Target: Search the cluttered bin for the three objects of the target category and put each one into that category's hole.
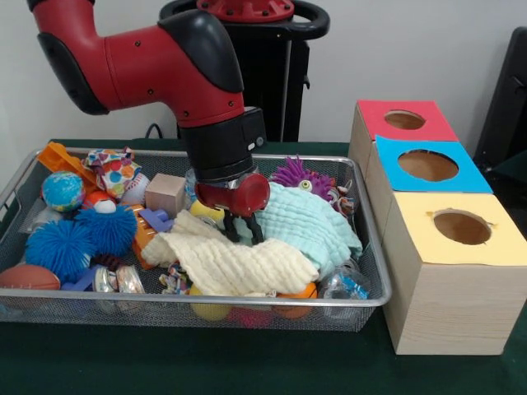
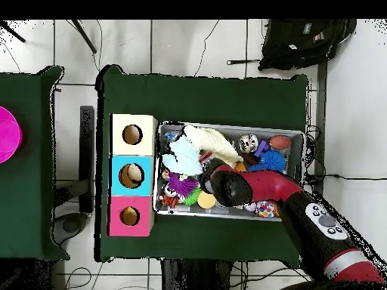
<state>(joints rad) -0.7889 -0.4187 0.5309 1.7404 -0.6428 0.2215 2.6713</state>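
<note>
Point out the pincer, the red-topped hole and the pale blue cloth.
pincer (image 1: 244, 230): front view, midway between its black tips.
red-topped hole (image 1: 404, 120): front view, middle of the round opening.
pale blue cloth (image 1: 309, 222): front view, middle of its quilted surface.

Looks like a robotics lab: green-clothed worktop (image 2: 204, 94) on a tiled floor (image 2: 189, 41), pedestal-mounted red arm (image 1: 156, 62), loose cables (image 2: 91, 34), black backpack (image 2: 306, 38) dropped nearby.

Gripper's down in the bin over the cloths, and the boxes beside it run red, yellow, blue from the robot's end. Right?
Not quite. The front view shows the order as red, blue, yellow. The gripper is indeed down in the bin over the cloths.
</note>
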